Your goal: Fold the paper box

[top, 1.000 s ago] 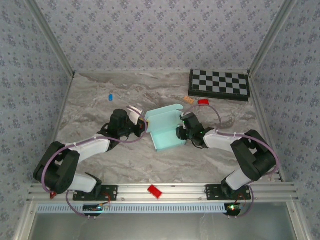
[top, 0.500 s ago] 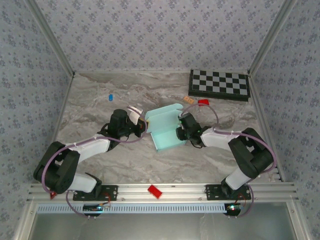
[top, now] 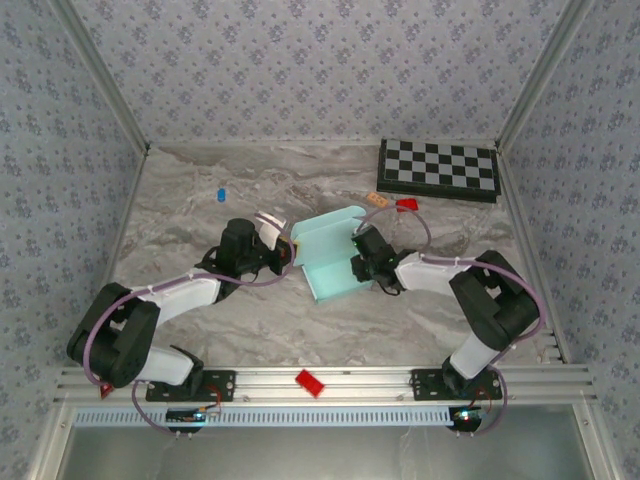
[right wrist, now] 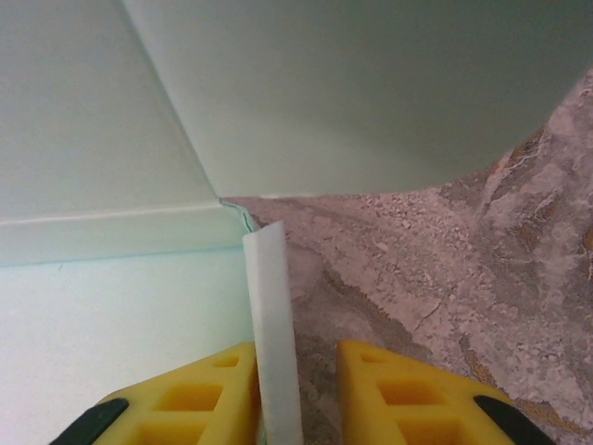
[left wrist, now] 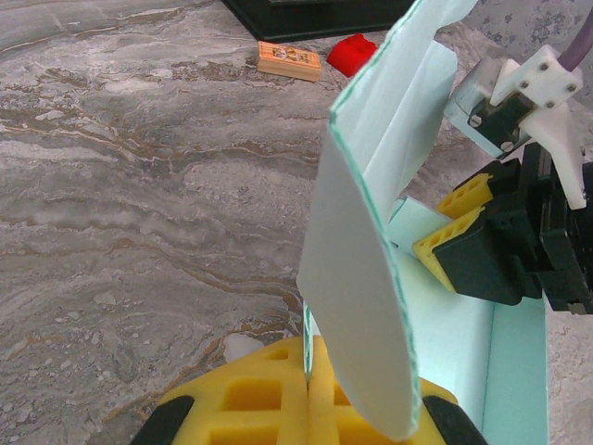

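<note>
**Clerk:** Surface and room?

**Keeper:** Grey marbled table. Flowered wallpaper on three sides. Metal rail along the near edge. On the table, left to right: small blue piece, wooden block, red block, chessboard in the far right corner. A second red block lies on the rail.

**Clerk:** Anything unclear?

**Keeper:** The blue piece is too small to identify. The print on the wooden block is unreadable. From above, the right arm covers the box's right edge.

**Clerk:** Box and grippers?

**Keeper:** Paper box, mid-table, lying open, one flap standing. Left gripper at its left edge, pinched tight on that flap. Right gripper at its right side, jaws narrow, astride a thin side wall, with a sliver of table showing beside one finger
</note>
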Robot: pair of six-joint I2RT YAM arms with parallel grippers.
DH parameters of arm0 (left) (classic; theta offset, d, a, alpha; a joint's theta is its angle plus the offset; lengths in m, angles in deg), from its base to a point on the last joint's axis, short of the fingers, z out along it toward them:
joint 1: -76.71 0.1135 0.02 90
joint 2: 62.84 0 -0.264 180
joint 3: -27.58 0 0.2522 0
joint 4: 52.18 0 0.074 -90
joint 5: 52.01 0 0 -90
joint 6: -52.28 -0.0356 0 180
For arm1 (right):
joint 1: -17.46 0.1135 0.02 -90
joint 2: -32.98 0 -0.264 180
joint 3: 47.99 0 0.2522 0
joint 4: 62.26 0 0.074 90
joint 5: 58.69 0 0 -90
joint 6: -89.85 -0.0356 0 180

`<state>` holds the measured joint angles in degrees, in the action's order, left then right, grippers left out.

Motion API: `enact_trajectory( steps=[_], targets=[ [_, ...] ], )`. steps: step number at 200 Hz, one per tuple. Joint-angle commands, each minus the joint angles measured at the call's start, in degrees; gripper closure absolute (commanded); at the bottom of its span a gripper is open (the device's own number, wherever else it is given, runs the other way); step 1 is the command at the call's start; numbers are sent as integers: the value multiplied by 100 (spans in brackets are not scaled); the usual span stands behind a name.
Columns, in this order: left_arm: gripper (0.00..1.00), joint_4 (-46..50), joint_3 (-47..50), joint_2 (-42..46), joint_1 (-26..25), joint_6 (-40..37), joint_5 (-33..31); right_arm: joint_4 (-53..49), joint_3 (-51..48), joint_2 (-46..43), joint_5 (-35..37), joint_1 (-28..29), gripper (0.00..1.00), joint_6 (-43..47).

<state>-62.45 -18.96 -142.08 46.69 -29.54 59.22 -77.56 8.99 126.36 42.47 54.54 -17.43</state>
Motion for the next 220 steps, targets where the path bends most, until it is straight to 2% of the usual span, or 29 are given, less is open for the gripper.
enact_trajectory(
  steps=[1, 91, 220],
  targets=[
    [100, -5, -104, -38, 22, -115, -85, -693, 55, 163, 474, -30, 73, 79],
    [100, 107, -185, -76, 21, -264, -76, -1056, 292, 427, 715, -8, 78, 92],
    [100, 276, -304, -147, 83, -576, -67, -1904, 586, 843, 1325, -18, 84, -410]
  ],
)
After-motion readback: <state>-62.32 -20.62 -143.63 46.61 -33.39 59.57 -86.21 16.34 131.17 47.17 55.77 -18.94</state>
